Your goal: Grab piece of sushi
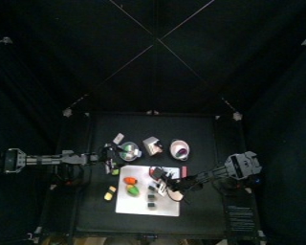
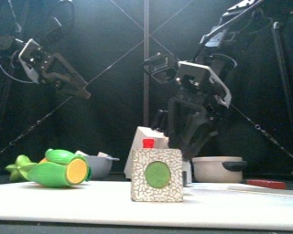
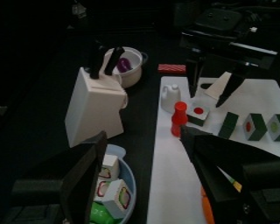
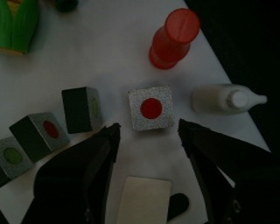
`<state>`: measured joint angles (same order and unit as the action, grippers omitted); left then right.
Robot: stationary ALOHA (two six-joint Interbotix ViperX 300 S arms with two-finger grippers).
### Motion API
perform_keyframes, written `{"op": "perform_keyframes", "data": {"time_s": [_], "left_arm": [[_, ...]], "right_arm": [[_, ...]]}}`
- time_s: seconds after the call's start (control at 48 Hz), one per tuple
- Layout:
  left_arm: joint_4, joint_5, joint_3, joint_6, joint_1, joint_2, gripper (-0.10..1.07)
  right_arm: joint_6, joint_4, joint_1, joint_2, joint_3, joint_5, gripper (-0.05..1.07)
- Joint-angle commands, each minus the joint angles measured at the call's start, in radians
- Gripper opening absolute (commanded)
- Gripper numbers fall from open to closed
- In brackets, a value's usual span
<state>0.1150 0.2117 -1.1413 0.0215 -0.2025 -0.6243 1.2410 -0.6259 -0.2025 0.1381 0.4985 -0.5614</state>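
The white board (image 4: 108, 52) carries the sushi row. The right gripper (image 4: 149, 144), jaws spread wide and empty, hovers above the red-centred sushi piece (image 4: 152, 109). Step in hand: approach (judged). Next: descend, straddle, close. The left gripper (image 3: 149, 162) idles open, well apart.

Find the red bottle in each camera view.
Top: red bottle, tiny, at the white board's far edge.
Front: only a red tip above the green-centred sushi block.
Left wrist: upright on the board's edge.
Right wrist: beyond the red-centred sushi piece.
Shared landmark: the white board.
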Motion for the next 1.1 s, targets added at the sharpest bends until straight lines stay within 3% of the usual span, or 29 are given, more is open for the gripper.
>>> {"op": "perform_keyframes", "data": {"time_s": [0.0,0.208,0.771,0.917,1.083], "left_arm": [[-0.005,0.009,0.009,-0.002,0.000,-0.002,0.98],[-0.005,0.009,0.008,-0.002,0.002,-0.003,0.98],[-0.005,0.009,-0.003,0.000,0.000,-0.005,0.98],[-0.005,0.008,-0.005,0.000,0.002,-0.005,0.98],[-0.005,0.003,-0.006,-0.002,0.002,-0.003,0.98]], "right_arm": [[-0.002,-0.003,0.002,-0.003,-0.034,-0.014,0.92],[-0.002,-0.003,0.005,0.021,-0.037,-0.031,0.98],[0.000,-0.046,0.026,0.078,-0.057,-0.023,0.96],[-0.002,-0.048,0.031,0.078,-0.057,-0.020,0.94],[-0.002,-0.046,0.029,0.078,-0.055,-0.018,0.83]]}}
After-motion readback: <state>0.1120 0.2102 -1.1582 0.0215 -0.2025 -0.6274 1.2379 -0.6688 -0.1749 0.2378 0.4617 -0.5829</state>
